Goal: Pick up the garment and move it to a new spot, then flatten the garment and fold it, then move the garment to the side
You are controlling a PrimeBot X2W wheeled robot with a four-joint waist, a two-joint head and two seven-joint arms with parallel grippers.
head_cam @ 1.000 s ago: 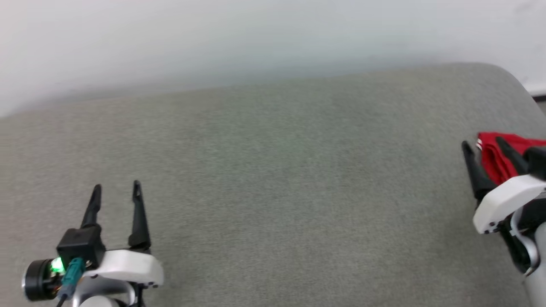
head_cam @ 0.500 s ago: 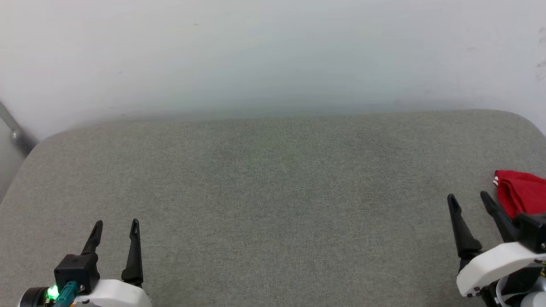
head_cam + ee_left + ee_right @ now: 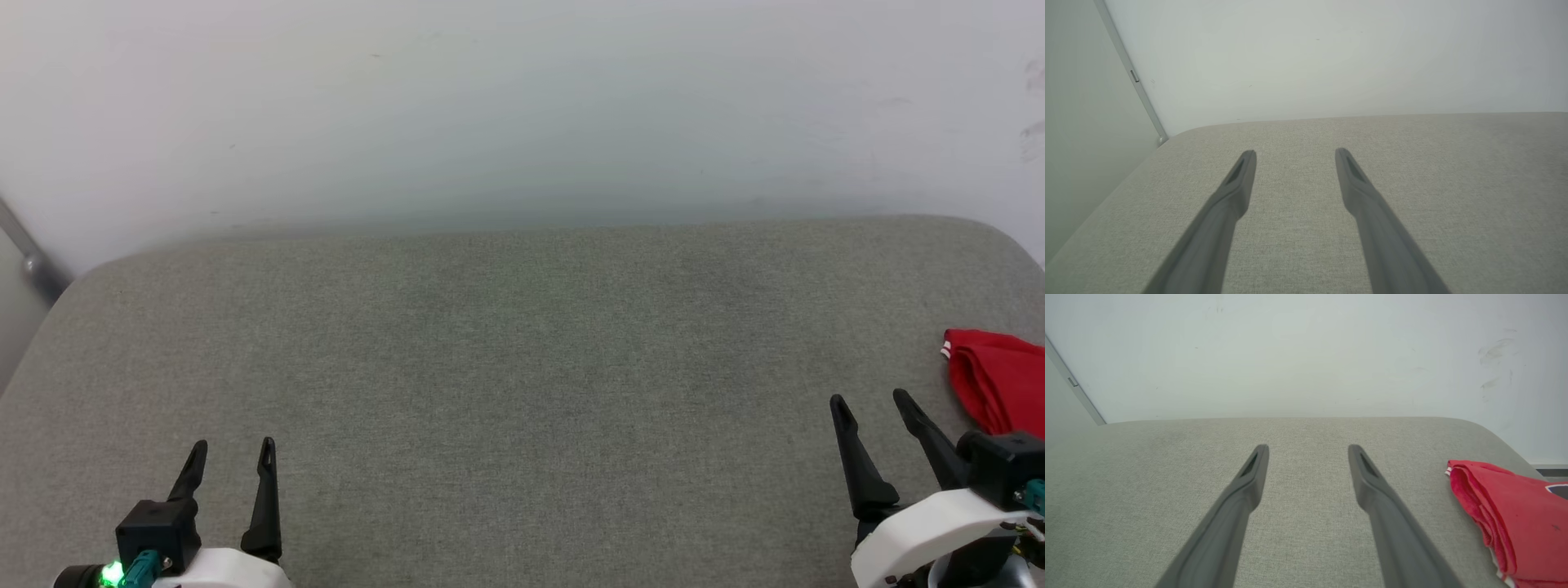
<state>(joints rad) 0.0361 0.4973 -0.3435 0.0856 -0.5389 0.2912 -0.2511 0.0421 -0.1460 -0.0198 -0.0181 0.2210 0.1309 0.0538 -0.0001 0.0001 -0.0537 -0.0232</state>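
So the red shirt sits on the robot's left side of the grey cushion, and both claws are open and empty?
No: the shirt lies on the robot's right side, beside the right gripper, as the head view shows. The rest is right.

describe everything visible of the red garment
The garment is red, soft-looking cloth folded into a layered stack, rounded fold edges facing inward. White red-striped trim peeks at its far corner; a dark white-edged mark shows near the picture's edge. It lies partly cropped at the right end of the grey cushion, touching nothing else in view.
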